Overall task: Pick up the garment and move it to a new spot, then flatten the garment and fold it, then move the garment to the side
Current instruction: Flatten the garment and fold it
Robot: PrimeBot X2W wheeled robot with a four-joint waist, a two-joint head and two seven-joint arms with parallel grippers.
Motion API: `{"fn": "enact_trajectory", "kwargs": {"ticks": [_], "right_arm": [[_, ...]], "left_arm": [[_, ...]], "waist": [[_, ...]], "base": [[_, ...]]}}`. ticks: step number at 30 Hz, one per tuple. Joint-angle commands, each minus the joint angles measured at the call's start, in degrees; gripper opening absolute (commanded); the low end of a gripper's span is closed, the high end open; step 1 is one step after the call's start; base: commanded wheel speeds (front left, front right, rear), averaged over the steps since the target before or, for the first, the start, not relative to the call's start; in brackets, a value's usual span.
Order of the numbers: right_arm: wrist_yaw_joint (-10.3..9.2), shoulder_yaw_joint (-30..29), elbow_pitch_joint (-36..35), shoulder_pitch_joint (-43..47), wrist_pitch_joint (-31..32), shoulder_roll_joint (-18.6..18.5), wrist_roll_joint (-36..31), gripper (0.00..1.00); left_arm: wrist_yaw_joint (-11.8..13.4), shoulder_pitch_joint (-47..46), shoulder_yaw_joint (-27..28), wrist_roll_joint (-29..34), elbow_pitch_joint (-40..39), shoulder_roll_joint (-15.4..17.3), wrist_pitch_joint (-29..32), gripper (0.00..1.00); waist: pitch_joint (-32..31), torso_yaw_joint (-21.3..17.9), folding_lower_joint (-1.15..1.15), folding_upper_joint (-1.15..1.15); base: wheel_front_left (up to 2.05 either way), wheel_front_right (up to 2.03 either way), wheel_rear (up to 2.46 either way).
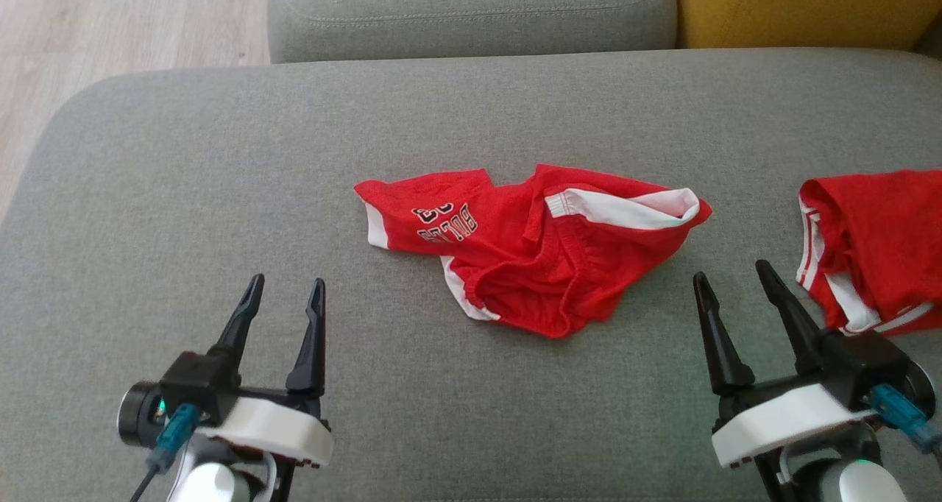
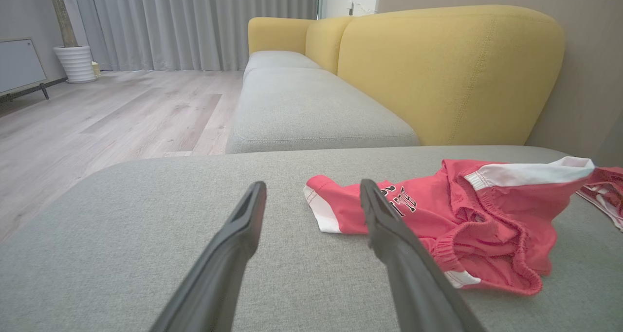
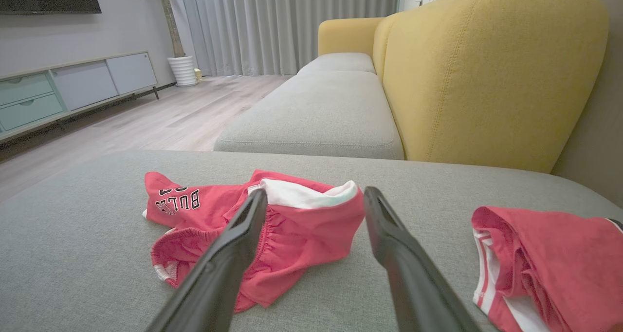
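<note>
The garment [image 1: 537, 244] is a pair of red shorts with white trim and black lettering, lying crumpled in the middle of the grey cushion [image 1: 221, 163]. It appears again, garment [image 2: 452, 220] and garment [image 3: 282, 225], in both wrist views. My left gripper [image 1: 287, 288] stands open near the front left, well short of the cloth and empty. To the front right, my right gripper [image 1: 732, 274] is open and empty too, just right of the shorts. In the wrist views, left gripper [image 2: 311, 191] and right gripper [image 3: 314, 195] show spread fingers.
A second red garment with white stripes [image 1: 876, 252] lies at the cushion's right edge, close to my right gripper. A yellow sofa back [image 3: 486, 74] rises behind. Another grey seat [image 1: 471, 9] adjoins at the far side. Wooden floor [image 1: 110, 23] lies far left.
</note>
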Motion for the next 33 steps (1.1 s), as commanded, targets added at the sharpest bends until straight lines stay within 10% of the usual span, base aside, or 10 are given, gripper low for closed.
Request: {"fn": "enact_trajectory", "kwargs": {"ticks": [1, 11, 27, 28, 30, 33], "right_arm": [[-0.05, 1.2, -2.3, -1.6, 0.2, -0.2, -0.4, 1.00], [-0.05, 3.8, 1.5, -4.2, 1.9, -0.1, 0.9, 1.00], [-0.05, 21.9, 28.6, -19.2, 1.0, -0.1, 5.2, 1.00], [-0.05, 22.3, 29.6, -19.8, 1.1, -0.1, 5.6, 0.87], [-0.05, 23.0, 30.9, -21.0, 0.7, -0.1, 6.3, 0.00], [-0.05, 24.0, 32.2, -22.2, 0.2, -0.1, 7.6, 0.00]], "left_arm": [[0.5, -1.9, 1.9, -0.4, -2.1, 1.1, -0.1, 1.00], [0.1, -3.8, 1.2, -0.4, -2.5, 0.9, -0.1, 1.00], [-1.0, -7.4, 0.4, -0.5, -0.5, -1.4, -1.0, 1.00], [-1.1, -7.5, 0.5, -0.5, -0.4, -1.5, -1.0, 1.00], [-1.1, -7.6, 0.7, -0.5, -0.2, -1.6, -1.0, 1.00], [-1.1, -7.5, 1.1, -0.3, 0.0, -1.8, -1.1, 1.00]], "waist": [[0.0, 0.0, 0.00, 0.00], [2.0, 2.0, 0.00, 0.00], [7.2, 9.2, 0.00, 0.00], [7.4, 9.3, 0.00, 0.00], [7.4, 9.2, 0.00, 0.00], [7.3, 8.8, 0.00, 0.00]], "base": [[0.00, 0.00, 0.00], [0.00, 0.00, 0.00], [0.00, 0.00, 0.00], [0.00, 0.00, 0.00], [0.00, 0.00, 0.00], [0.00, 0.00, 0.00]]}}
